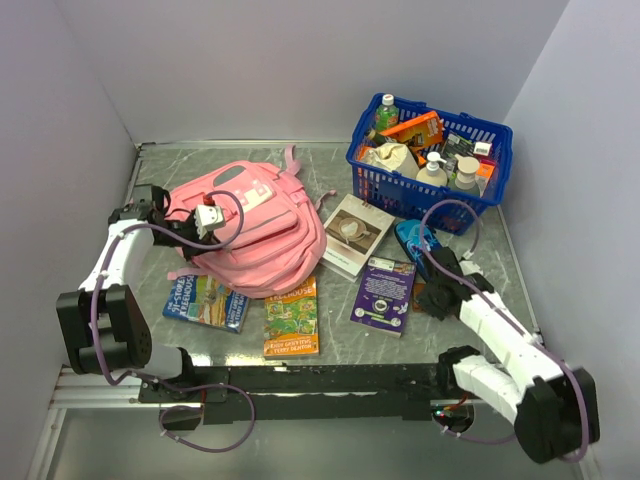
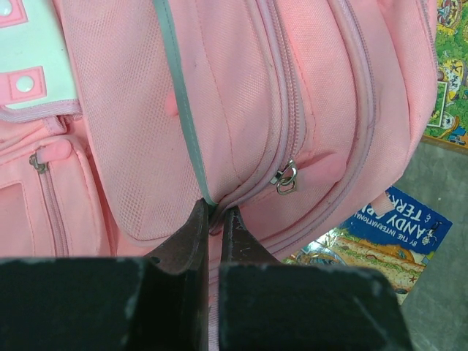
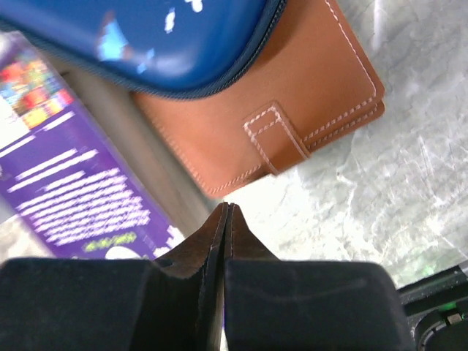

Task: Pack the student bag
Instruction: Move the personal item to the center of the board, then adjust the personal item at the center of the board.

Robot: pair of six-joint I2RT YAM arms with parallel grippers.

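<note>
1. Bag point(image 1: 262, 232): lies front up on the left half of the table point(image 1: 340, 345). Its near edge overlaps a blue book point(image 1: 205, 302) and a green book point(image 1: 292, 318).
2. Left gripper point(image 2: 214, 210): fingers drawn almost together, pinching the bag's seam just beside a zip pull point(image 2: 285, 178).
3. Right gripper point(image 3: 225, 208): fingers pressed together, holding nothing, over bare table near a brown wallet point(image 3: 278, 95). The wallet lies partly under a blue case point(image 3: 146, 36), beside a purple book point(image 3: 66, 161).
4. Basket point(image 1: 400, 190): far right corner, holding bottles and packets.

Marbled table point(image 1: 230, 160): backpack point(image 1: 262, 235), books point(image 1: 291, 318) (four), basket point(image 1: 400, 190)
</note>
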